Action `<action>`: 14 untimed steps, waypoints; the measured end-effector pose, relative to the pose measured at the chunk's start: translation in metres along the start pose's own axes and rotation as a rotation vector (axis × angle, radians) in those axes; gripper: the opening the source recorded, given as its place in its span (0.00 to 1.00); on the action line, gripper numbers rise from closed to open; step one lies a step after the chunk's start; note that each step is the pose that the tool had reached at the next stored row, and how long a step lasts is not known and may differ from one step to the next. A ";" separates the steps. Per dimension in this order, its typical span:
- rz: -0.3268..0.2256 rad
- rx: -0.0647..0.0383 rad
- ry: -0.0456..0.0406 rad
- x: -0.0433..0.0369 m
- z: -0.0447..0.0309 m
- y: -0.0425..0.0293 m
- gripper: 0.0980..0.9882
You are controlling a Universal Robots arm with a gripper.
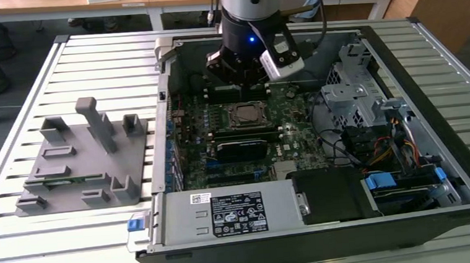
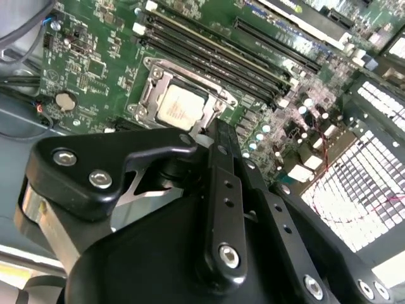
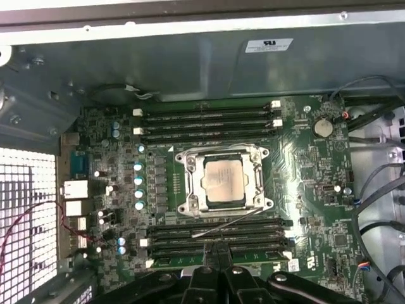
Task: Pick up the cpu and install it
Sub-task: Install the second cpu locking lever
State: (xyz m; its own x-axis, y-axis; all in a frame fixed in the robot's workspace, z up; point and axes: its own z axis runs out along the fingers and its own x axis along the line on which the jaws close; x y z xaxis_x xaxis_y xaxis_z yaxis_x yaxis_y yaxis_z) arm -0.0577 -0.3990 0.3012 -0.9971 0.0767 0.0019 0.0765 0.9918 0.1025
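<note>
The cpu (image 3: 224, 181) is already lying in the motherboard (image 3: 304, 171) socket, inside its metal frame. The pincer (image 3: 217, 256) is hanging above it, clenched and carrying nothing. Doing this step well means checking that the chip is sitting flat and square.

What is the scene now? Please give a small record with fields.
cpu: pale square chip lying in the motherboard socket, seen in both wrist views
gripper: above the board beside the socket, fingers together, holding nothing
case: open computer on a slatted table
fixture: grey, with upright posts, on the exterior view's left
</note>
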 end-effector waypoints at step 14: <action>0.003 0.001 0.0275 -0.0057 0.0227 -0.0019 0.01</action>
State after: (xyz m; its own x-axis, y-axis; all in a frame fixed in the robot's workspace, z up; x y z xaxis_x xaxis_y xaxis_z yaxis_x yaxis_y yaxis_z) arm -0.0521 -0.3990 0.2784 -0.9966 0.0770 0.0295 0.0796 0.9916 0.1017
